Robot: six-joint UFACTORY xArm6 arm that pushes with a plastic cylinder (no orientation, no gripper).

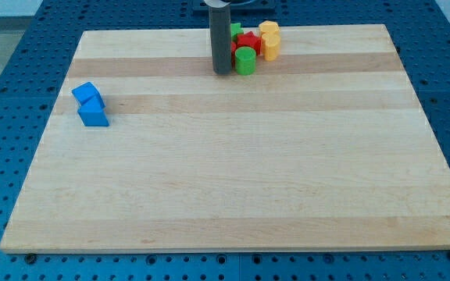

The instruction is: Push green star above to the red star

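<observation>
Tip (222, 72) bare, grasping nothing — green star (235, 31) just behind-right, touching red star (248, 42). Light, rigid, likely slides easily; push flat side.

Wood board (233, 179) carries blue blocks (91, 104) at view's left, red/green/yellow cluster (252, 45) at top.

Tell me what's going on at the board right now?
My tip sits at the top of the board, just left of a green block in a tight cluster with the red star, yellow blocks and the green star, partly hidden behind the rod. Two blue blocks lie far left.
</observation>
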